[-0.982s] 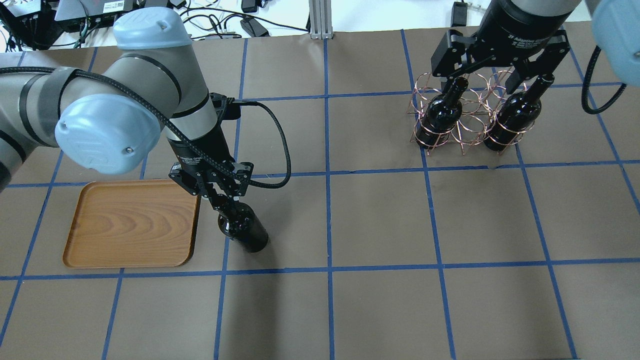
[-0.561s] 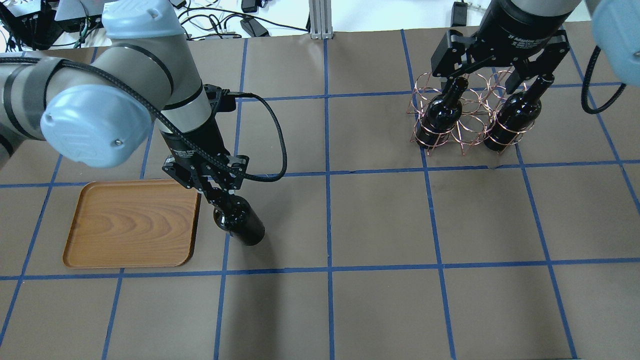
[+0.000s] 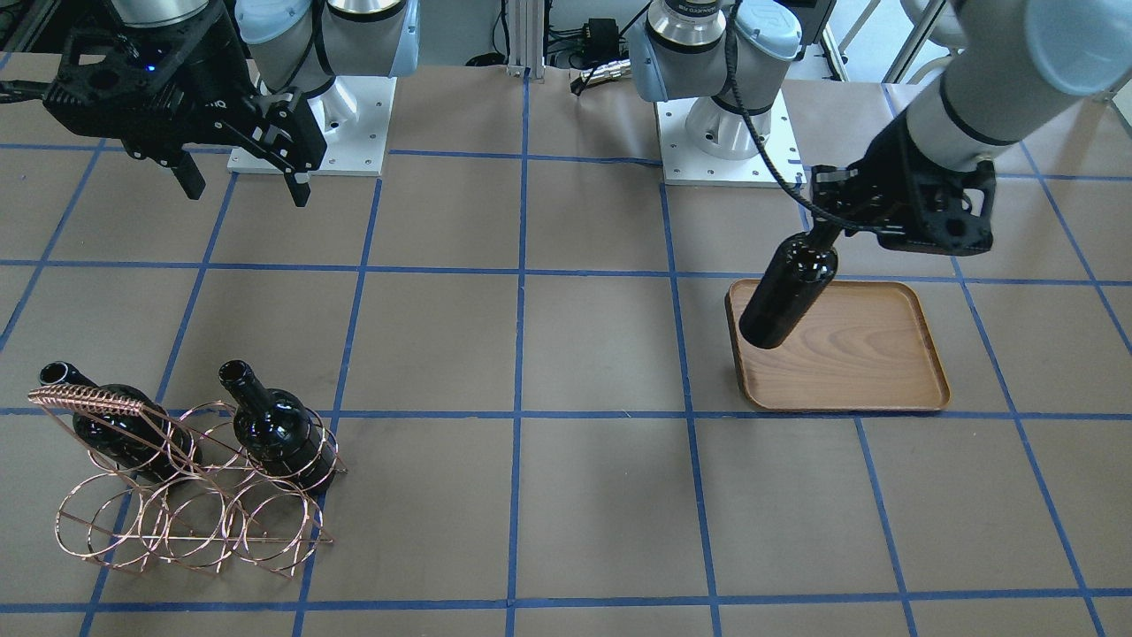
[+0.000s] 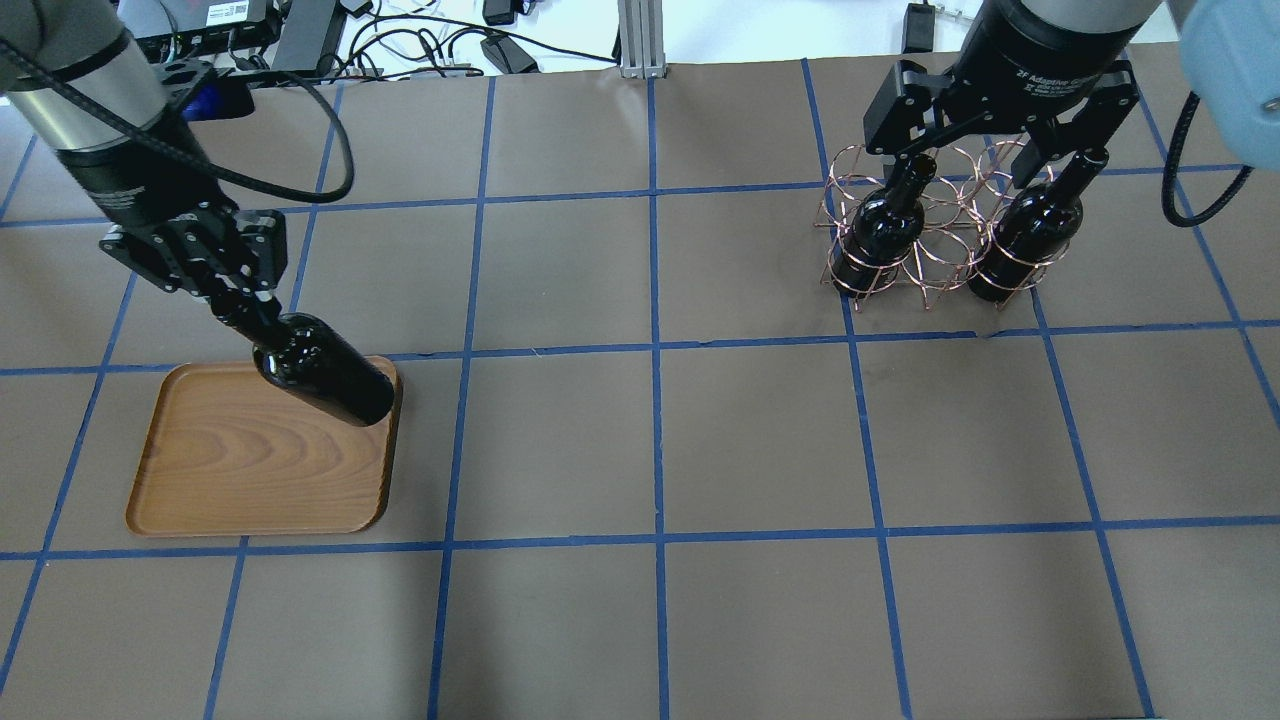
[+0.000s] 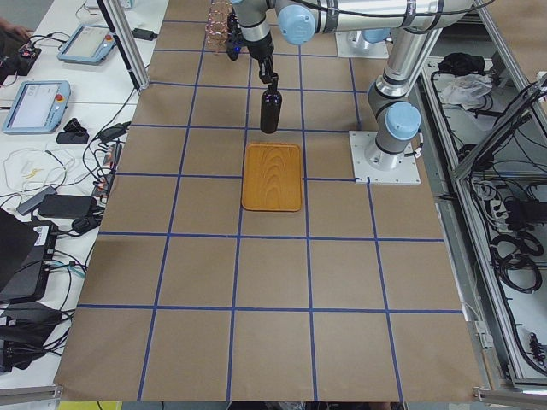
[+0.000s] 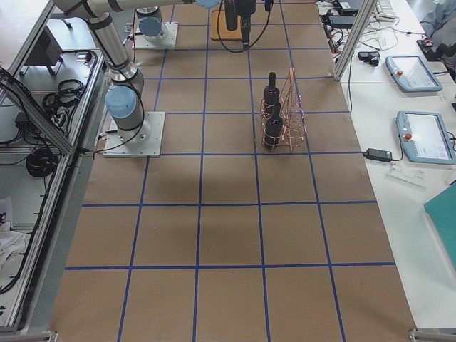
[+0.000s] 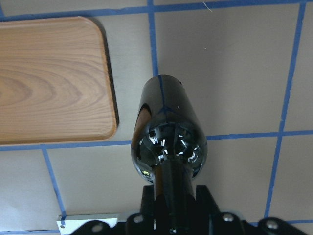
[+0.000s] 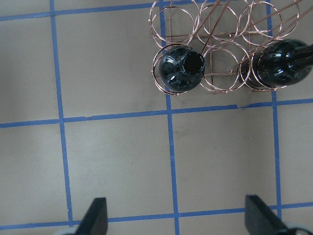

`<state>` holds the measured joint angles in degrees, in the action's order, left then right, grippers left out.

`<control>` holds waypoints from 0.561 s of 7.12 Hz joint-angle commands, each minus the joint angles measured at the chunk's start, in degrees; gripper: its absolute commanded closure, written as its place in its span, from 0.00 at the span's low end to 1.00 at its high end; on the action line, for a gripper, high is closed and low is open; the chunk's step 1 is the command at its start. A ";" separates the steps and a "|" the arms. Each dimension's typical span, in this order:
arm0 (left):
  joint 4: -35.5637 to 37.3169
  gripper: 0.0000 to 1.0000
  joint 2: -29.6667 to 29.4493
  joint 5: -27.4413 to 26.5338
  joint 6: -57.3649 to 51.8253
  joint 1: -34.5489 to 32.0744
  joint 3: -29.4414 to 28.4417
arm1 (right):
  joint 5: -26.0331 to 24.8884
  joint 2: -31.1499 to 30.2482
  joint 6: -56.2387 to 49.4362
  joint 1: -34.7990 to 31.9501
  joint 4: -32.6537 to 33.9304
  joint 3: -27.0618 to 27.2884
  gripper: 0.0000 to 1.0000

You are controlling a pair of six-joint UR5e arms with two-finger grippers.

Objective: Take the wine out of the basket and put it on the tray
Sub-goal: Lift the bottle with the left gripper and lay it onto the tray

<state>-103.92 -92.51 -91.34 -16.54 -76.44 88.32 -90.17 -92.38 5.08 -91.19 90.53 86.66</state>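
- The left gripper (image 4: 238,300) is clamped on the wine (image 4: 325,372), pinching it at the neck just under the lip. It's a sensible hold: the heavy body hangs beneath the jaws and the base is free to meet a surface first.
- The wine is in the air, touching nothing below it. In the left wrist camera its base sits over bare table (image 7: 234,73), just beside the tray (image 4: 250,480). The tray lies off to one side of the gripper, not under it.
- By my read this is the carry leg, and what's left is a short sideways shift to bring the wine over the wood, then a lowering.
- Worth watching: glossy glass held only at the neck may swing, and the tray's low rim could catch the base if it comes down too near the edge.
- The right gripper (image 4: 962,150) hangs with its fingers (image 8: 95,218) spread wide, holding nothing, directly above the basket (image 4: 930,230).
- Two more bottles (image 3: 279,433) stand in the basket's loops beneath it, necks up. It looks staged for the next pick.
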 commanded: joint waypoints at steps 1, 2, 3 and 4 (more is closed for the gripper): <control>0.21 1.00 -0.39 -3.04 -11.55 5.93 0.97 | 0.00 0.10 0.01 0.14 0.00 0.00 0.00; 1.08 1.00 -1.08 -5.49 -12.72 8.65 2.89 | 0.00 -0.08 0.01 0.05 0.00 0.00 0.00; 5.70 1.00 -2.13 -6.38 -15.25 10.15 5.17 | 0.00 -0.08 0.01 0.05 0.00 0.00 0.00; 8.53 1.00 -2.84 -8.39 -16.58 10.51 6.50 | 0.00 -0.08 -0.07 0.05 0.00 0.00 0.00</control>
<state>-99.18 -94.39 -97.56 -30.90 -67.09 92.81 -90.18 -92.43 5.08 -91.13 90.53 86.66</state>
